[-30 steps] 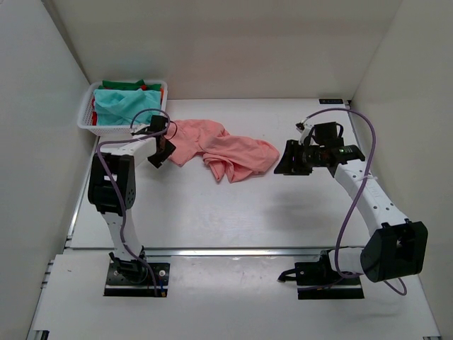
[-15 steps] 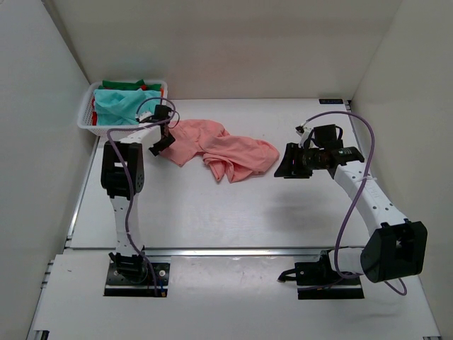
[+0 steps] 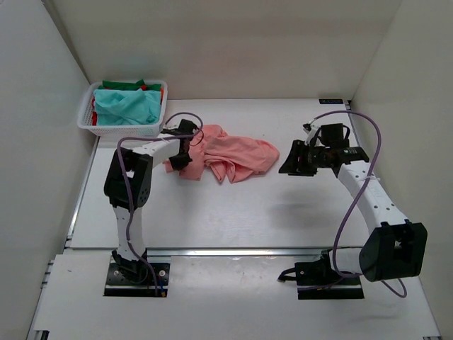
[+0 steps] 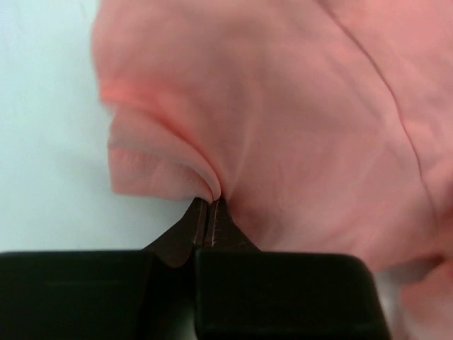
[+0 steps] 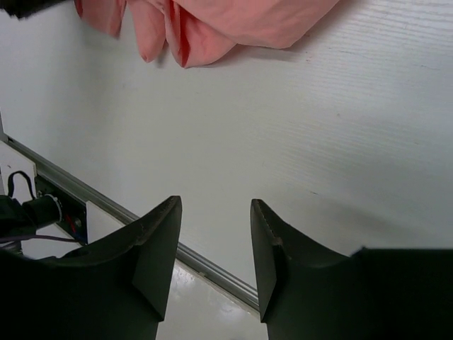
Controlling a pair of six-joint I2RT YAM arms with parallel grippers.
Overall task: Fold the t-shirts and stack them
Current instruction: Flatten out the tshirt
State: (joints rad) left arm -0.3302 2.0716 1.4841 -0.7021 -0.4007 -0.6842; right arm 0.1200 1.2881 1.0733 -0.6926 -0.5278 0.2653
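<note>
A crumpled salmon-pink t-shirt (image 3: 230, 152) lies on the white table, at mid-left. My left gripper (image 3: 178, 159) sits at the shirt's left edge. In the left wrist view the gripper (image 4: 211, 203) is shut, with a fold of the pink t-shirt (image 4: 297, 106) pinched between its tips. My right gripper (image 3: 285, 165) hangs just right of the shirt, apart from it. It stands open (image 5: 214, 205) with nothing between its fingers, and the pink t-shirt (image 5: 212, 21) lies beyond them. Teal (image 3: 127, 105), green (image 3: 124, 84) and red (image 3: 152, 88) t-shirts lie piled in the basket.
A white lattice basket (image 3: 120, 129) stands at the back left corner against the left wall. White walls close in the table on the left, back and right. A metal rail (image 3: 233, 250) runs along the table's near edge, ahead of the arm bases.
My left gripper moved from beside the basket rightward and nearer onto the pink shirt's left edge and shut on it, bunching the cloth there. The right arm barely shifted.
</note>
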